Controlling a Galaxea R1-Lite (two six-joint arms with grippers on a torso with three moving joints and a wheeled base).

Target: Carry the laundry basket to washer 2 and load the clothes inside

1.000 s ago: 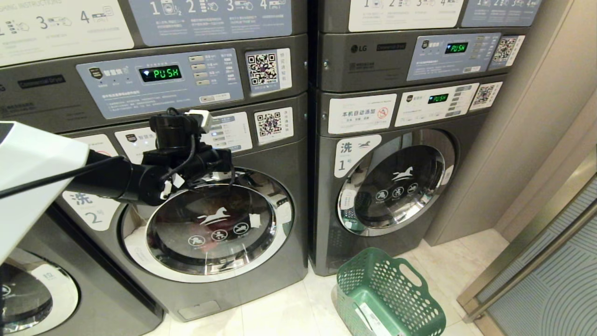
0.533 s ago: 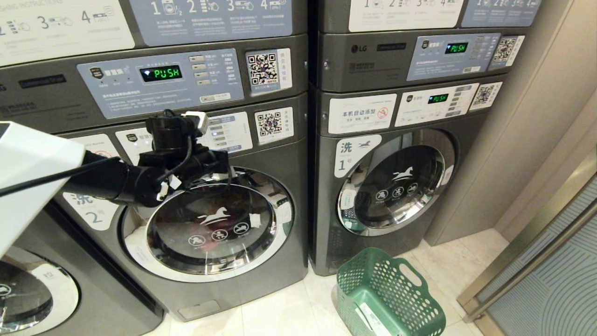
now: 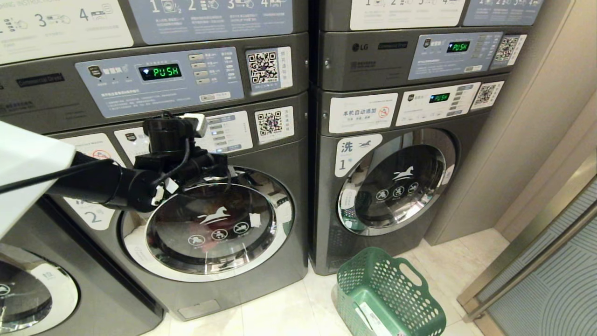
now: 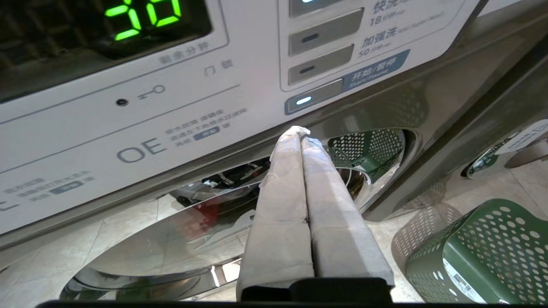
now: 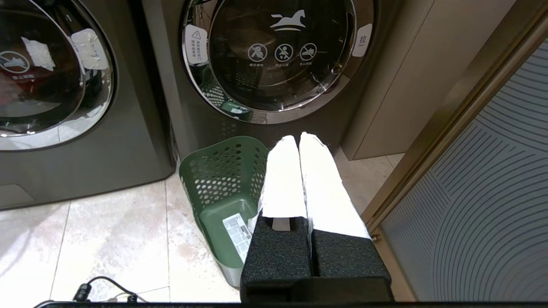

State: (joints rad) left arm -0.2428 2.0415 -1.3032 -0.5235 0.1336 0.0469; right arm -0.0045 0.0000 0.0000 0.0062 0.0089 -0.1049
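Since a second ago the left gripper has drifted slightly toward nine o'clock in the head view, along the top rim of washer 2, while the basket and both doors keep their places. Its padded fingers are pressed together, pinching nothing, with the tips just below the lit start button on the control panel and above the chrome door, which looks closed. Behind that glass, something reddish and brownish shows, probably the clothes, already inside; I cannot make out single garments. The laundry basket stands upright on the tiled floor, at about four o'clock from the left gripper and well apart from it, near the foot of washer 1. It appears empty, so it should be light; the perforated plastic looks stiff and smooth, best taken by a loop handle rather than the slippery wall. The right gripper hangs parked above the basket, its white-wrapped fingers likewise closed on nothing.
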